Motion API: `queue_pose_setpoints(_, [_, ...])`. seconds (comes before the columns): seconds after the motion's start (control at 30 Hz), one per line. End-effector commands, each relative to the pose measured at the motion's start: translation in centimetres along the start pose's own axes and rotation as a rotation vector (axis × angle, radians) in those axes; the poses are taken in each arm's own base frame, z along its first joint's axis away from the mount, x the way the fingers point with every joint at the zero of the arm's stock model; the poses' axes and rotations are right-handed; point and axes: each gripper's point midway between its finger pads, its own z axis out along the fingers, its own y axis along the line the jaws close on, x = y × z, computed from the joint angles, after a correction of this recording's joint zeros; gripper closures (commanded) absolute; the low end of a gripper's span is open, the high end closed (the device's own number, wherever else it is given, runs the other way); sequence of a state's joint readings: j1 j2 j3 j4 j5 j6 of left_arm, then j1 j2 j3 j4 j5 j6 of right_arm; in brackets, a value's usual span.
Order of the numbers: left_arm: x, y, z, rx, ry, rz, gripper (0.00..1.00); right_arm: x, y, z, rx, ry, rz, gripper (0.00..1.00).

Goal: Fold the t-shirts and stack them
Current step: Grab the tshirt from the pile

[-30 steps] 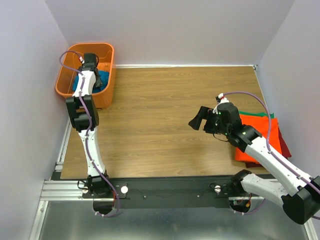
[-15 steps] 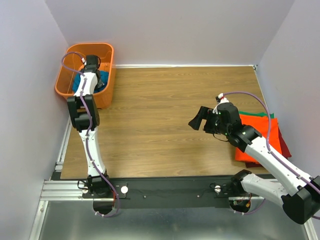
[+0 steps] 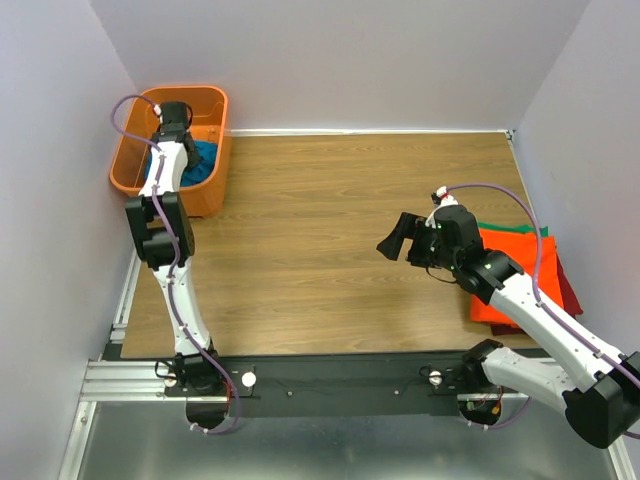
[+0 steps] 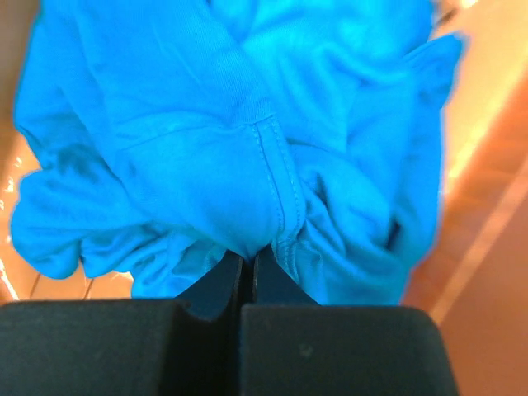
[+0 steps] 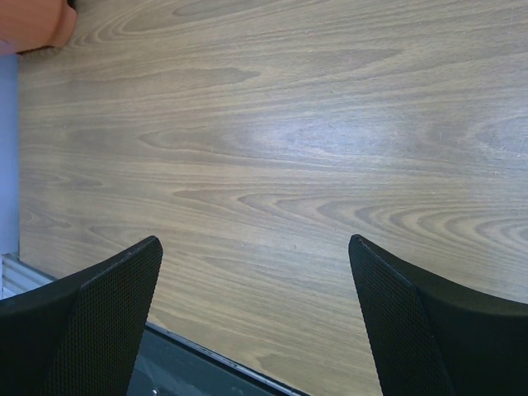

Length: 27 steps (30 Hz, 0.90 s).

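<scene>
From above, my left arm (image 3: 160, 180) covers most of the blue shirt (image 3: 206, 157) inside the orange basket (image 3: 190, 90). Well apart from the basket, my right arm (image 3: 530, 300) hides part of the shirt pile (image 3: 512, 247); the dark red shirt (image 3: 571, 292) shows just 2 thin edges.

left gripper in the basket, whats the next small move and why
Probably lift straight up. The left gripper is shut on a fold of the teal-blue t-shirt, which lies bunched inside the orange basket; raising it should clear the basket wall before carrying it over to the table.
</scene>
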<state>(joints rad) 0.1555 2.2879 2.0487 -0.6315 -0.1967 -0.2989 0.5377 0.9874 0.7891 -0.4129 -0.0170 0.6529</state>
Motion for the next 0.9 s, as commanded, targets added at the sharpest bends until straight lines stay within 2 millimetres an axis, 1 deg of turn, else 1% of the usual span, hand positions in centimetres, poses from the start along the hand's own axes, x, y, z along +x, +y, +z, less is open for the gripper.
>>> queue_pose_setpoints(0.0, [-5.8,-1.6,-4.6,0.108,-0.170,-0.051,1.00,1.0,-0.3,-0.2,-0.001,0.031,-0.017,0.00])
queue_pose_setpoints(0.03, [-6.0,-1.8,-4.8,0.118,-0.179,-0.055,1.00,1.0,-0.2,-0.3,-0.003,0.031,-0.017,0.00])
queue_pose_setpoints(0.07, [-6.6,-1.9,-5.5,0.131,-0.200,-0.063,1.00,1.0,-0.3,-0.3,-0.003,0.028,-0.017,0.00])
queue_pose_setpoints(0.17, [-7.5,-2.1,-6.1,0.148,-0.235,-0.077,1.00,1.0,-0.3,-0.3,-0.002,0.027,-0.019,0.00])
queue_pose_setpoints(0.2, [-8.2,-2.2,-6.8,0.157,-0.262,-0.084,1.00,1.1,-0.3,-0.4,-0.003,0.028,-0.020,0.00])
queue_pose_setpoints(0.43, [-10.8,-2.3,-10.0,0.184,-0.361,-0.116,1.00,1.1,-0.7,-0.3,0.010,0.024,-0.020,0.00])
queue_pose_setpoints(0.53, [-12.3,-2.1,-12.2,0.195,-0.416,-0.124,1.00,1.1,-0.6,-0.2,0.007,0.028,-0.021,0.00])
queue_pose_setpoints(0.57, [-13.2,-2.2,-13.5,0.210,-0.448,-0.128,1.00,1.2,-0.7,-0.2,0.011,0.029,-0.020,0.00])
queue_pose_setpoints(0.63, [-14.3,-2.3,-15.2,0.229,-0.486,-0.127,1.00,1.2,-0.7,-0.2,0.012,0.028,-0.023,0.00])
queue_pose_setpoints(0.67, [-15.2,-2.6,-16.5,0.251,-0.514,-0.120,1.00,1.1,-0.7,-0.2,0.012,0.026,-0.027,0.00])
queue_pose_setpoints(0.7, [-16.1,-2.6,-18.1,0.269,-0.547,-0.117,1.00,1.1,-0.6,-0.2,0.010,0.026,-0.034,0.00])
queue_pose_setpoints(0.73, [-16.8,-2.7,-19.2,0.281,-0.571,-0.117,1.00,1.0,-0.7,-0.2,0.010,0.026,-0.042,0.00])
queue_pose_setpoints(0.77, [-17.8,-2.7,-21.3,0.300,-0.612,-0.122,1.00,1.0,-0.5,-0.3,0.001,0.025,-0.047,0.00])
queue_pose_setpoints(0.8, [-18.3,-2.7,-22.3,0.312,-0.632,-0.121,1.00,1.0,-0.5,-0.3,-0.002,0.025,-0.051,0.00])
queue_pose_setpoints(0.83, [-19.0,-2.9,-23.7,0.333,-0.664,-0.121,1.00,0.9,-0.4,-0.4,-0.006,0.025,-0.057,0.00])
queue_pose_setpoints(0.87, [-19.6,-2.8,-25.6,0.348,-0.699,-0.122,1.00,0.9,-0.3,-0.4,-0.011,0.024,-0.059,0.00])
